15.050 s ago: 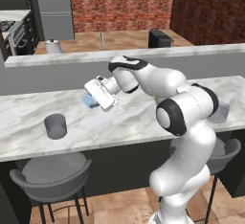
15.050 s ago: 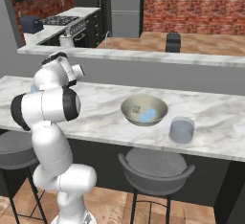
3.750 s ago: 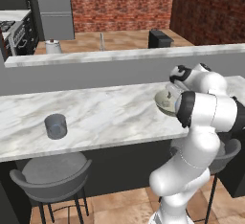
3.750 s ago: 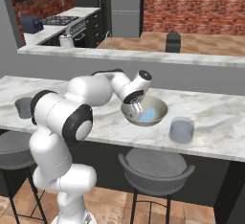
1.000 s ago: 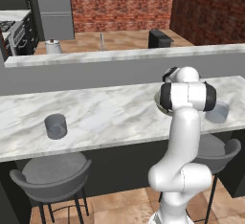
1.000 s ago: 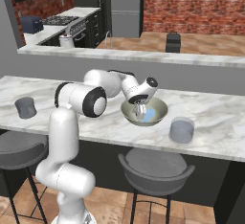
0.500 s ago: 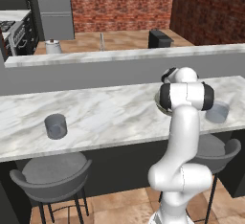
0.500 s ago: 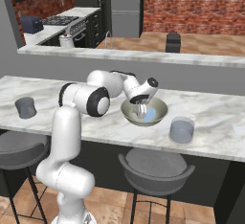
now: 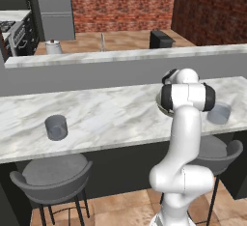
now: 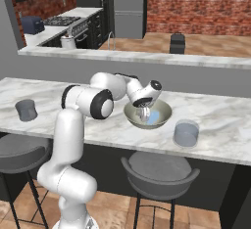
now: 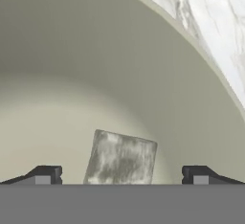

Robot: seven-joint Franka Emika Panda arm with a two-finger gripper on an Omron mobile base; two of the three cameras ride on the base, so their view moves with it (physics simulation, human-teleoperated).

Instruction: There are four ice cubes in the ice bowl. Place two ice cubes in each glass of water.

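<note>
Inside the wide grey-beige ice bowl (image 10: 161,119) on the marble bench (image 10: 230,125), the gripper (image 11: 122,174) stands wide open astride one pale translucent ice cube (image 11: 120,158), gripping nothing. Translucent grey-blue tumblers stand right (image 10: 186,133) and far left (image 10: 26,109).

White marble counter (image 9: 106,116), grey raised ledge (image 10: 147,59) behind it, red brick wall (image 9: 120,5) beyond, grey stools (image 10: 159,171) in front, terracotta tile floor (image 9: 120,210), steel fridge (image 10: 128,5)

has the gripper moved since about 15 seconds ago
Yes. Back then it was over the counter's left part, near the far-left glass. Now the gripper reaches down into the ice bowl, jaws open either side of an ice cube.
</note>
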